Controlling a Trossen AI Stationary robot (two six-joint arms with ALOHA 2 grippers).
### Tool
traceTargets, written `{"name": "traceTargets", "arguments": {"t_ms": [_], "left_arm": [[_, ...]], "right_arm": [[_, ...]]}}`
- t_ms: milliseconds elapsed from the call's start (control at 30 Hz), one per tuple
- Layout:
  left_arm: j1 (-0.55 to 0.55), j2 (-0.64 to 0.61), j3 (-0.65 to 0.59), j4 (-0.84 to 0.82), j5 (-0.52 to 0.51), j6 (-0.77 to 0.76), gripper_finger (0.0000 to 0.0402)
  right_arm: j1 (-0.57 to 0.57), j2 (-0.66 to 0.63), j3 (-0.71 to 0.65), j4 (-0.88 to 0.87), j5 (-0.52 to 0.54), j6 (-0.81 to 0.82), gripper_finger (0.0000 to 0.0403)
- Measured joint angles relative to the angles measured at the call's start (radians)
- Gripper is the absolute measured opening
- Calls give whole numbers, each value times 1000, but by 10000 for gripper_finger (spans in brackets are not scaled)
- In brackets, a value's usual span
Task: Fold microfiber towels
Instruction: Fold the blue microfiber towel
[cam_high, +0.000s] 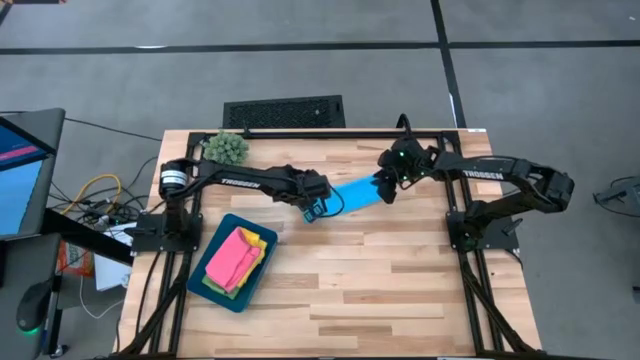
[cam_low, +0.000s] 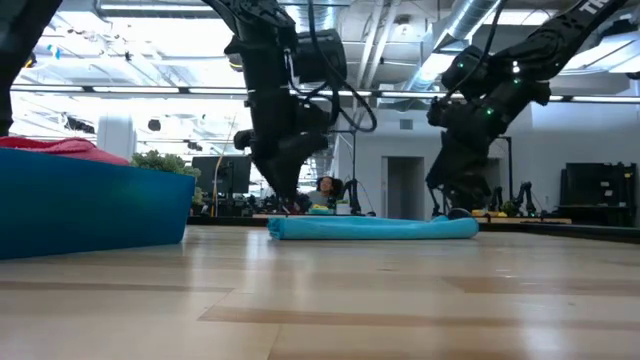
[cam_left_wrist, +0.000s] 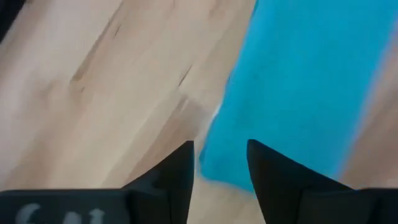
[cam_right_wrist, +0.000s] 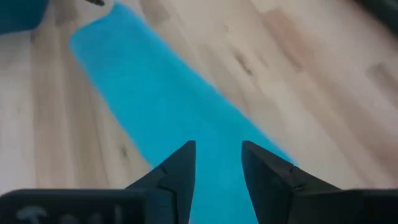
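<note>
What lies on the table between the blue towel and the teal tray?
Only bare wood: the high view shows nothing between the blue towel and the teal tray.

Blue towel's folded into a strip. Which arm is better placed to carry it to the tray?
Probably left. The left end effector hangs over the blue towel end nearest the tray, fingers parted. The right end effector is over the far end, away from the tray.

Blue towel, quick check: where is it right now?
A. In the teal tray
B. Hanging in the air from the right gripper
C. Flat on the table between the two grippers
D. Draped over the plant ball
C: the blue towel lies as a folded strip on the table, with the left gripper and right gripper at its ends.
</note>
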Motion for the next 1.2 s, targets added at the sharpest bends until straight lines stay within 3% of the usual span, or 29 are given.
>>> {"name": "traceTargets", "arguments": {"t_ms": [233,600,1033,1200], "left_arm": [[-59,-36,-10,280,0,16,100],[-76,-32,-263,509,-20,-180,7],[-76,-34,-374,566,-22,-277,8],[-76,-35,-388,597,-25,-276,8]], "right_arm": [[-16,0,-95,47,-27,18,131],[-33,-1,-194,115,-12,27,116],[-35,0,-241,184,82,53,116],[-35,-28,-217,232,38,139,116]]}}
